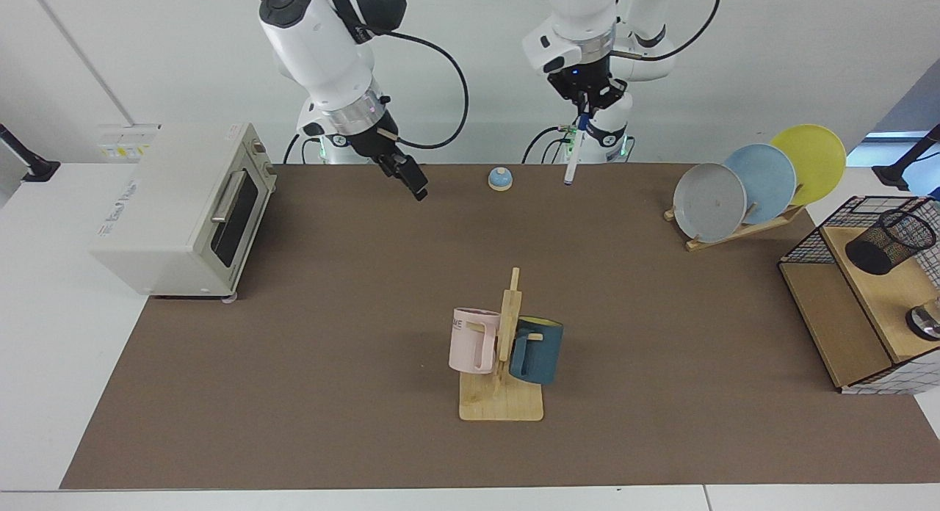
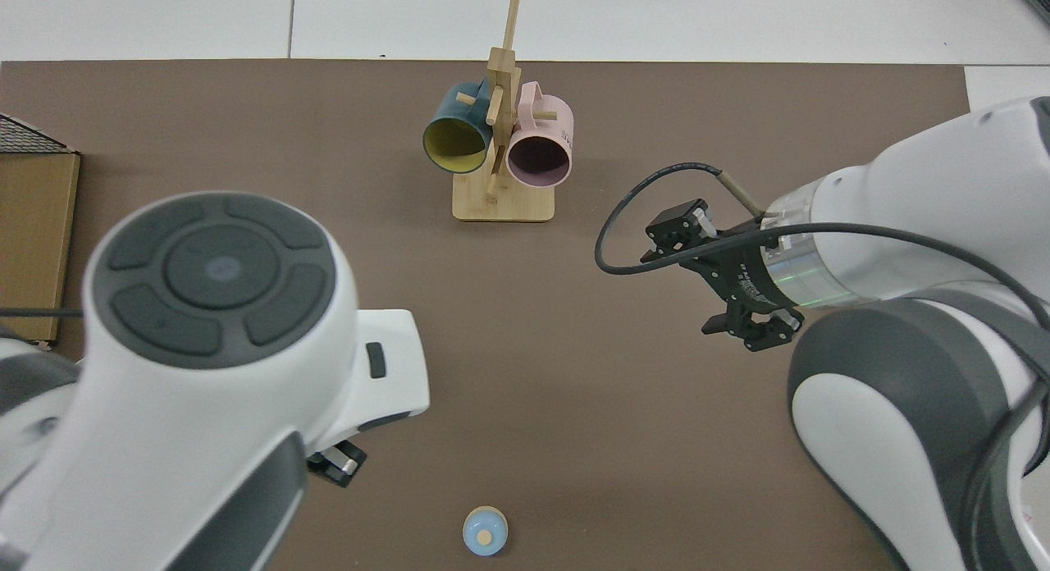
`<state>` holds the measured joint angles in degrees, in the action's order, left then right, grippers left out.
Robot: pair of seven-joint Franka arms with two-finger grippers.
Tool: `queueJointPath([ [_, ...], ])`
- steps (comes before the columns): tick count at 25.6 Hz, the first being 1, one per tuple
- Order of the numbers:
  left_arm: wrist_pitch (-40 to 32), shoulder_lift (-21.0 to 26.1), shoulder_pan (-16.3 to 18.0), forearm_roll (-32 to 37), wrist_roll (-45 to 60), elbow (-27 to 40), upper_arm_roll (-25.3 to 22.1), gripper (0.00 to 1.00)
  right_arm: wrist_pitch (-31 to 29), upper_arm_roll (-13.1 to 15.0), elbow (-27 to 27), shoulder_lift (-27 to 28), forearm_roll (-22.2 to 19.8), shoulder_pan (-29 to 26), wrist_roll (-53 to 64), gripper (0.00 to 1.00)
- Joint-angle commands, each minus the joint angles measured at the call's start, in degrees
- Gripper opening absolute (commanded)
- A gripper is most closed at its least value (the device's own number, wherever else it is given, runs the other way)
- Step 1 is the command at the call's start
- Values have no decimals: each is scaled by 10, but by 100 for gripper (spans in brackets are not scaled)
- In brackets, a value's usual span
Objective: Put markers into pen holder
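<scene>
Marker (image 1: 573,158) hangs clamped near its cap in our left gripper (image 1: 585,107); light, stiff, slippery. Right gripper (image 1: 416,186) waits, jaws unclear.

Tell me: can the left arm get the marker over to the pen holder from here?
Probably yes. The left gripper holds the marker hanging above the table's far edge, though the plate rack stands between it and the pen holder.

Bright even overhead light, soft faint shadows, no glare; near arm housings blurred in top view.
</scene>
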<state>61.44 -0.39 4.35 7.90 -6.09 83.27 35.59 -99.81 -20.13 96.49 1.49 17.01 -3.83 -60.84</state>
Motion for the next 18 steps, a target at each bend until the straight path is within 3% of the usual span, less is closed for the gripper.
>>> queueJointPath([
  [1,-53,-25,65,42,-125,-20,5,0,-13,11,11,8,-27,-8,77,100],
  [6,-67,-27,79,111,-211,-27,2,0,-29,17,11,30,-61,-8,129,100],
  [13,-52,-28,237,133,-422,-81,-15,0,-28,18,8,28,-169,-3,336,100],
  [18,-7,-29,283,175,-523,-81,-24,0,-28,60,7,26,-175,-3,482,100],
])
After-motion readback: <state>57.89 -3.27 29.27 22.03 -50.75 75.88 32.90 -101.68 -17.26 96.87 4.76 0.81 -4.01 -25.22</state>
